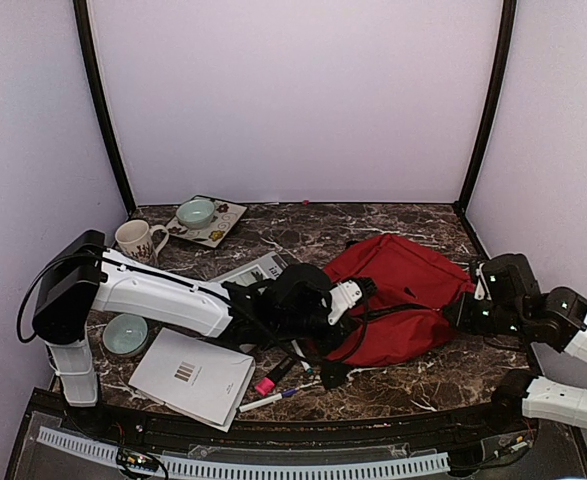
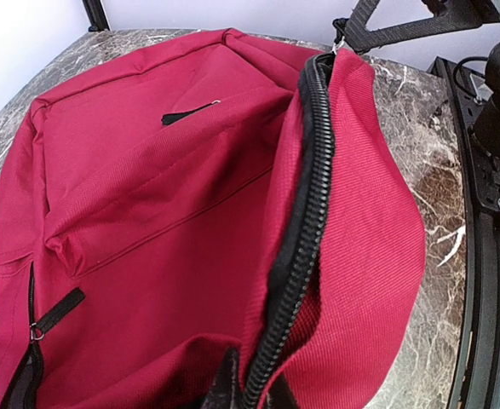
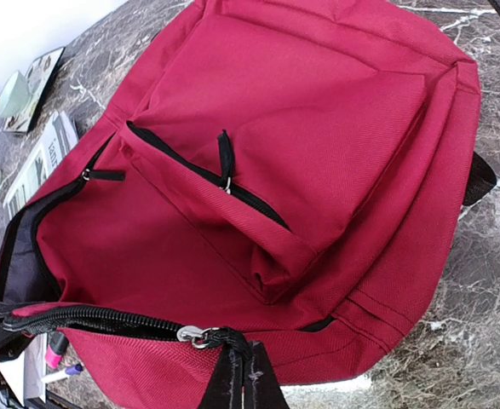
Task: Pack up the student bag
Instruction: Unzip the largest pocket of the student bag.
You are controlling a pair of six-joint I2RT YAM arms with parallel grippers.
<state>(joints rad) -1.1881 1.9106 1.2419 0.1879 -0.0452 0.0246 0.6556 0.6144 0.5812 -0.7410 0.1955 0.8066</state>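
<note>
**On dark marbled desk (image 1: 373,225), red student bag (image 1: 403,285) pinched at both ends of its zip**

Lilac walls enclose the dark, white-veined desk. The left claw (image 2: 251,390) is clamped on the edge of the bag's main opening. Its fingers press either side of the black zip teeth (image 2: 305,213), which run up and away from it along a lifted fold of red fabric. At the far end of that zip line the right claw (image 3: 241,375) is closed tight on the black tab of the silver zip pull (image 3: 197,335).

Between the two, the student bag lies front side up at centre-right of the desk. Its main opening gapes a little at the left claw's end, where dark lining (image 3: 24,256) shows. The front pocket (image 3: 301,145) faces up, with a black pull on its zip. A black strap (image 1: 328,370) trails off the bag's near edge.

Near that strap lie a small pink item (image 1: 264,386) and a white pen (image 1: 273,398), with a white notebook (image 1: 193,378) just beside them. A pale green round dish (image 1: 125,335) sits by the left arm's base. At the back left stand a patterned mug (image 1: 141,240) and a pale green bowl (image 1: 195,212) on a square plate (image 1: 223,228).
</note>
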